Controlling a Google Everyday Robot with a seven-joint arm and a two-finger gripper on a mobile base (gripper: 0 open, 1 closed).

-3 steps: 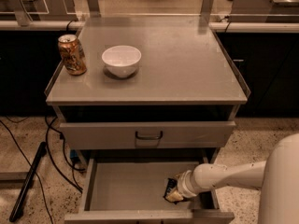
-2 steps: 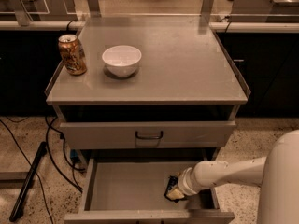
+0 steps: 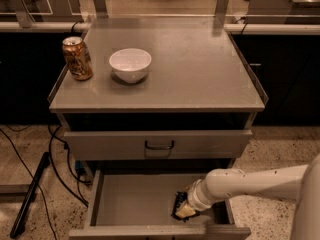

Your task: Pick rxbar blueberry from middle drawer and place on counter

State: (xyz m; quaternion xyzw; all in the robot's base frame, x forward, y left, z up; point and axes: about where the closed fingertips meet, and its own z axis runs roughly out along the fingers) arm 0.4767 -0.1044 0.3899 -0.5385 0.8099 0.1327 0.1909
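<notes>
Right half of counter (image 3: 200,69) open; left side taken.
Can (image 3: 77,58) at the left edge near the front-left corner, bowl (image 3: 130,64) just beside it on the right; flat and free from there to the right edge. Posts (image 3: 222,1) at both back corners. Below the front edge, drawer (image 3: 125,201) open: arm (image 3: 250,184) reaching in from the right, gripper (image 3: 182,210) at the bar (image 3: 178,202) under the right half, left floor free.

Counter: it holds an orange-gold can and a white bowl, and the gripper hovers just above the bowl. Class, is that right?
Not quite. The camera view shows the gripper down in the open middle drawer, at the dark rxbar blueberry, not above the bowl. The counter does hold the orange-gold can and the white bowl.
</notes>
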